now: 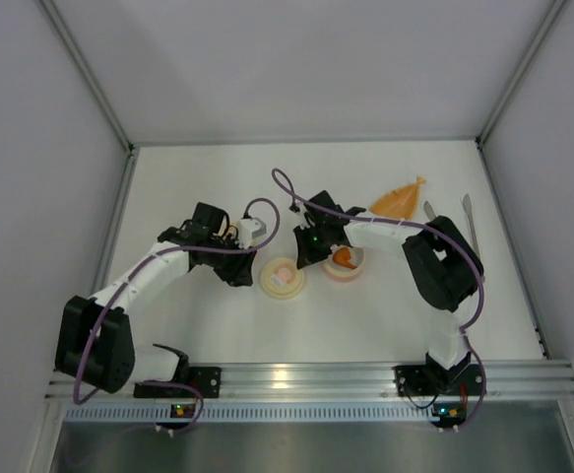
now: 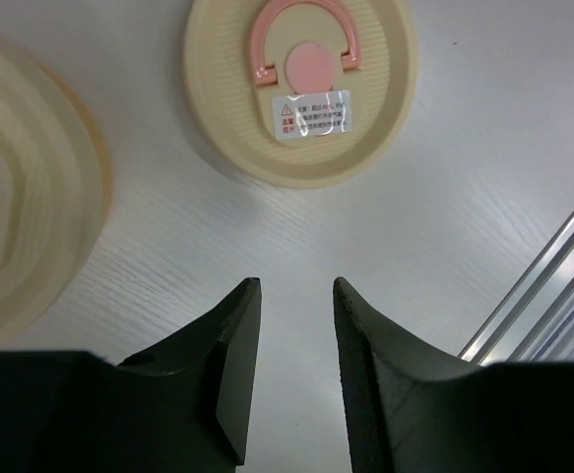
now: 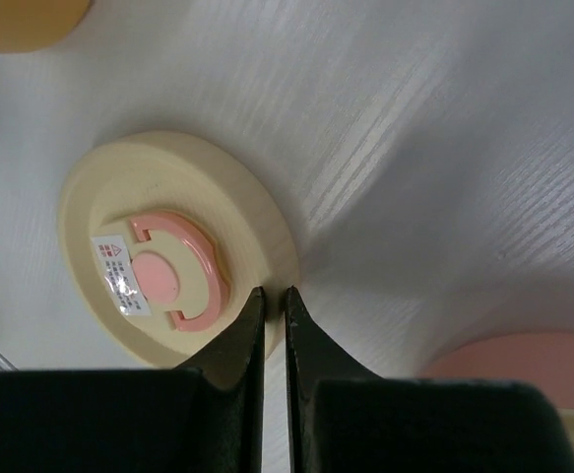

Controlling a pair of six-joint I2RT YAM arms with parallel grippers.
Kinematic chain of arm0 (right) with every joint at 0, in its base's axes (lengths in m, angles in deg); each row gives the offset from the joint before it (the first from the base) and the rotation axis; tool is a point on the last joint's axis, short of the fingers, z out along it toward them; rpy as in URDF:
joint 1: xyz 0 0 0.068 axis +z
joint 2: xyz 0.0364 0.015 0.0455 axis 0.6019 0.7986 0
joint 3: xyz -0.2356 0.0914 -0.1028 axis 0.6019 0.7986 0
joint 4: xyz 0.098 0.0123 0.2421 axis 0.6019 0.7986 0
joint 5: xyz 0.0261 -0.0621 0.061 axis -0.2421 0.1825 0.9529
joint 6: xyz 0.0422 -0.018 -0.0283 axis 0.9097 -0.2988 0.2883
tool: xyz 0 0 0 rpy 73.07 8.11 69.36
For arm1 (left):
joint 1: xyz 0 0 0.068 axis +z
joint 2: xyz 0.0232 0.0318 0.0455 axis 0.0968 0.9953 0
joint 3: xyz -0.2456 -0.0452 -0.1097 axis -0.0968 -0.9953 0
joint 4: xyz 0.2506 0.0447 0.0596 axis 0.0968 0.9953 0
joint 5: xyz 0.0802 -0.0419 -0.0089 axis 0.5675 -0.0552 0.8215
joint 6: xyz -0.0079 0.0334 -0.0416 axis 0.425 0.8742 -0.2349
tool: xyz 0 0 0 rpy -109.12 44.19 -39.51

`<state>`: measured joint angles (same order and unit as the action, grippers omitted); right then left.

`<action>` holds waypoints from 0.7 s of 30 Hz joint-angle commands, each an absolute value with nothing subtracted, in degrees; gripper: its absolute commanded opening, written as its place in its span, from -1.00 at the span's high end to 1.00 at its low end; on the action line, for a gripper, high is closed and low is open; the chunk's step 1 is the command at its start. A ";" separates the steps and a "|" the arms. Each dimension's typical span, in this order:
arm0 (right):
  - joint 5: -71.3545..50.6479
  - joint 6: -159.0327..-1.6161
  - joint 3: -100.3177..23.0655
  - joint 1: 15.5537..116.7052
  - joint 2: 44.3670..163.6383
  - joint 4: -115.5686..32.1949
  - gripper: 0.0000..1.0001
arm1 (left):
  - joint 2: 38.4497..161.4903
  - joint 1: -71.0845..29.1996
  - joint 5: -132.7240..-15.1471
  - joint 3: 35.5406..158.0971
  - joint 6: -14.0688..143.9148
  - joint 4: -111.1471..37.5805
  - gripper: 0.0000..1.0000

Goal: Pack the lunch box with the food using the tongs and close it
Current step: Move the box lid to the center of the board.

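Left jaws spread with nothing between them, low over the bare counter (image 2: 444, 227) just left of the pink-marked lid (image 2: 301, 89), clear of it. Right jaws pressed together and empty, tips down at the rim of that same lid; cannot tell whether they touch it. Lid lies flat at mid-counter. Pink tub (image 1: 347, 268) just right of the lid, uncovered, orange food piece (image 1: 343, 258) inside. Yellow-orange tub (image 3: 21, 20) left of the lid, capped by a cream lid with orange centre (image 2: 21, 197). Tongs (image 1: 471, 222) at far right, partly hidden under the right arm, near the orange leaf dish (image 1: 400, 202).
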<state>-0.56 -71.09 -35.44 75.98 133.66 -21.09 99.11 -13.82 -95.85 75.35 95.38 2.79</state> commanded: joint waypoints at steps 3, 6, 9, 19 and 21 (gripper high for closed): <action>-0.07 -68.50 -36.21 75.85 133.67 -24.09 0.67 | 105.59 -14.92 -89.93 76.24 93.11 -0.31 0.19; 3.17 -69.12 -35.68 74.54 132.88 -24.09 0.45 | 108.32 -15.10 -91.42 76.07 91.28 -2.42 0.19; 6.35 -69.47 -34.45 73.39 131.65 -24.88 0.20 | 110.51 -15.27 -93.09 76.33 87.59 -4.53 0.19; 13.37 -69.65 -29.97 72.69 128.04 -32.17 0.17 | 117.36 -16.33 -94.15 80.28 79.14 -4.97 -0.02; 13.91 -69.82 -28.74 72.60 127.08 -33.83 0.21 | 118.86 -16.77 -93.45 82.04 77.83 -4.27 -0.02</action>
<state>10.82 -69.45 -29.54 73.19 131.67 -26.82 117.38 -16.11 -93.23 78.78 81.37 -2.71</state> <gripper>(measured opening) 0.405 0.507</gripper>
